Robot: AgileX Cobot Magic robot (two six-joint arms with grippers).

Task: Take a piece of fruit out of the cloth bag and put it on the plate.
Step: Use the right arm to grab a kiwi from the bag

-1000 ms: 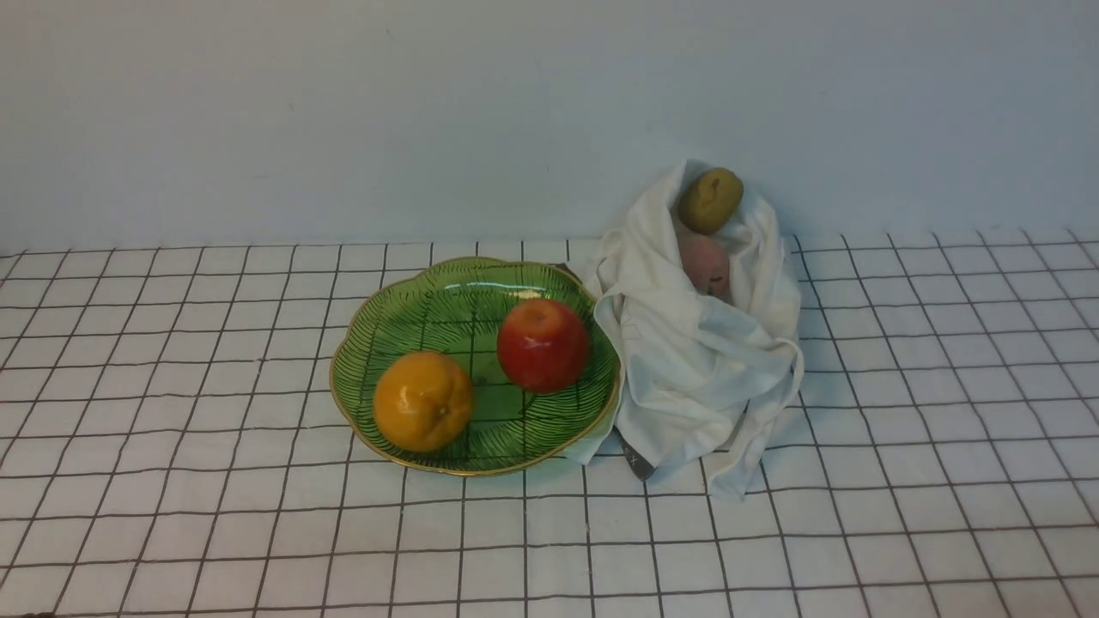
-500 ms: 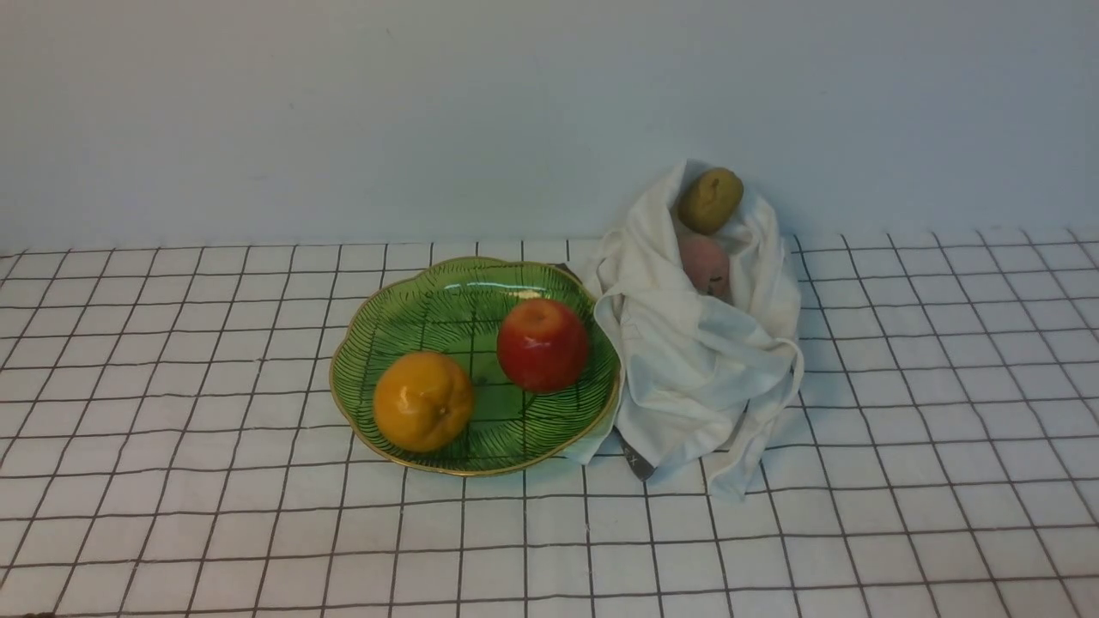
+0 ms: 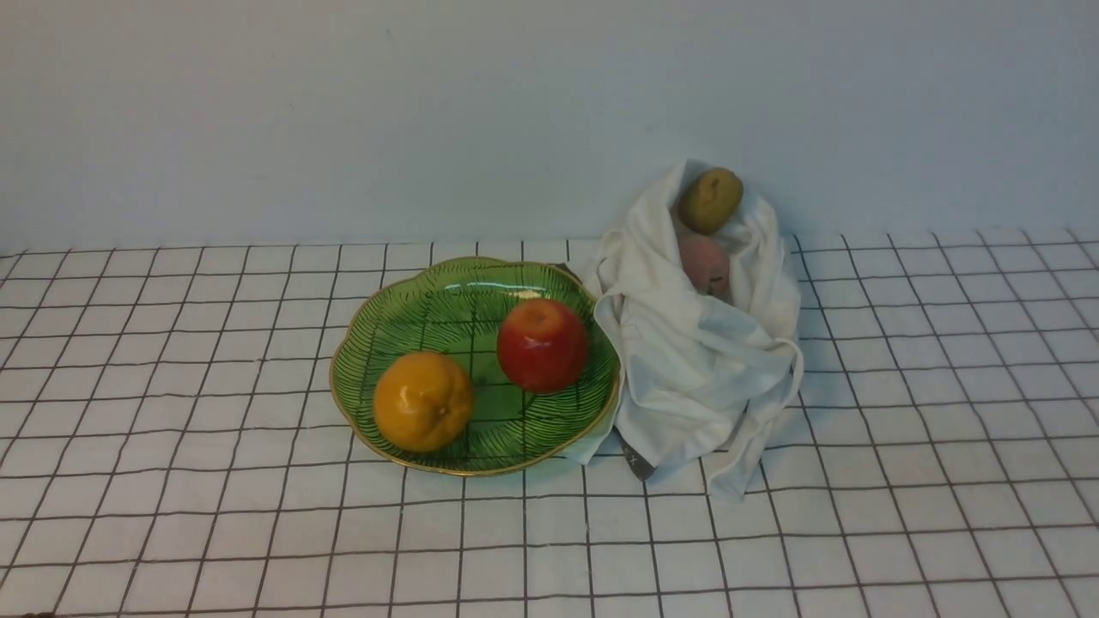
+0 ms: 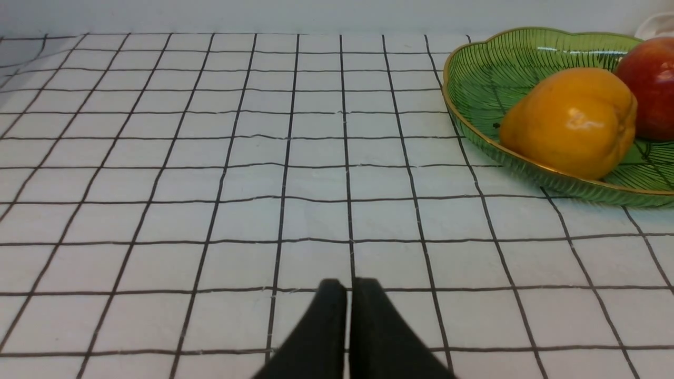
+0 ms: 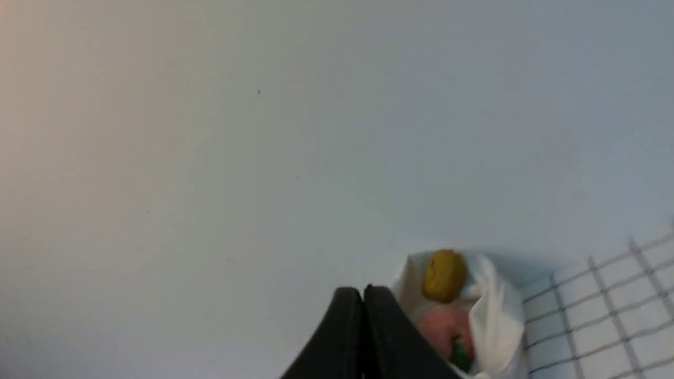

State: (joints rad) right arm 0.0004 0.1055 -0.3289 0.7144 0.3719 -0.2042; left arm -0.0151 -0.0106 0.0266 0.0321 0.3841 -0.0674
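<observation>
Only the right gripper has moved. The left gripper and right gripper are both pressed together, holding nothing. A kiwi and a pink peach sit in the cloth bag beside the plate, which holds 2 fruits. No pick has started.

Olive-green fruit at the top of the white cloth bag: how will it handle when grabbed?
The olive-green rounded fruit perches high at the mouth of the white cloth bag, so a nudge probably rolls it. The cloth looks limp and creased, likely giving no firm backing.
</observation>
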